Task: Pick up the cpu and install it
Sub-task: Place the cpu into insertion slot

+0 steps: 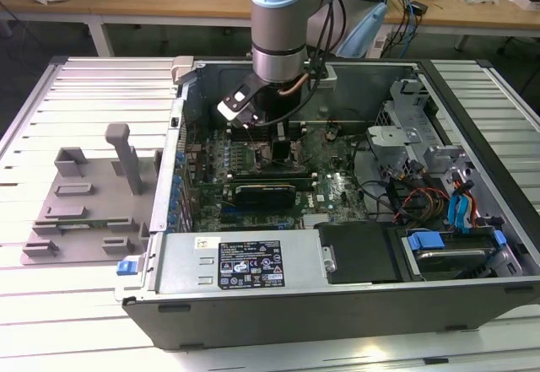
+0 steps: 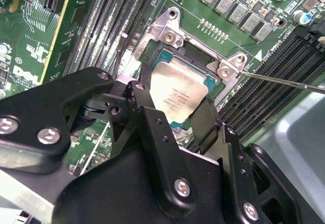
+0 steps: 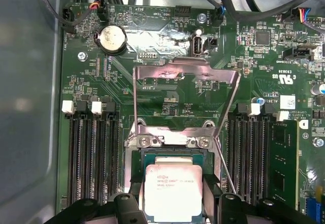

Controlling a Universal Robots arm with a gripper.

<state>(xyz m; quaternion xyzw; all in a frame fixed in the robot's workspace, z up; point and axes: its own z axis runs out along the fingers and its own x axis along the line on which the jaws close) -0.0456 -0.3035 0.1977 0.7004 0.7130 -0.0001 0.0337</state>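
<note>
Two fingers [image 2: 203, 123] straddle the cpu [image 2: 177, 97]; slatted table [image 1: 84, 85] beneath.

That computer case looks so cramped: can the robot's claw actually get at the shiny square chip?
Probably yes. The claw sits right at the cpu, and the metal hold-down frame is swung up, leaving the way free.
</note>
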